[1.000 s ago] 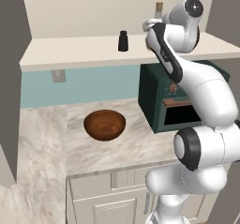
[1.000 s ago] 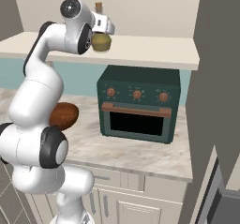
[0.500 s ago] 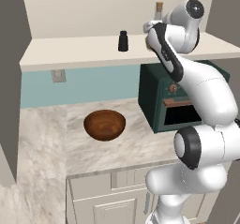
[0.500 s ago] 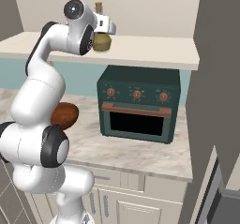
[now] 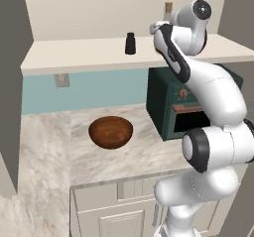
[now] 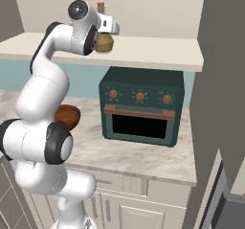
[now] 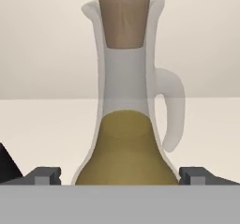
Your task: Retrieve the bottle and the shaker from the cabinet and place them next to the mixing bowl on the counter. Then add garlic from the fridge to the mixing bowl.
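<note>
Your gripper (image 7: pixel 120 176) is spread wide, a jaw on either side of the bottle (image 7: pixel 125 124) so it can close on the belly; the bottle stands upright near the shelf's (image 5: pixel 74 52) middle; the shaker (image 5: pixel 130 43) waits mid-shelf; the mixing bowl (image 5: pixel 110 132) sits on the counter (image 5: pixel 44 147) below.

Clear bottle (image 7: pixel 125 124) of olive-yellow liquid, black shaker (image 5: pixel 130 43), brown bowl (image 5: pixel 110 132), dark green oven (image 6: pixel 141 108)

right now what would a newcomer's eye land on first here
The white arm reaching up to the shelf, its open end effector straddling the round belly of a corked glass bottle of olive-yellow liquid. Next, the dark green oven on the counter below, then the brown mixing bowl to its left.
</note>
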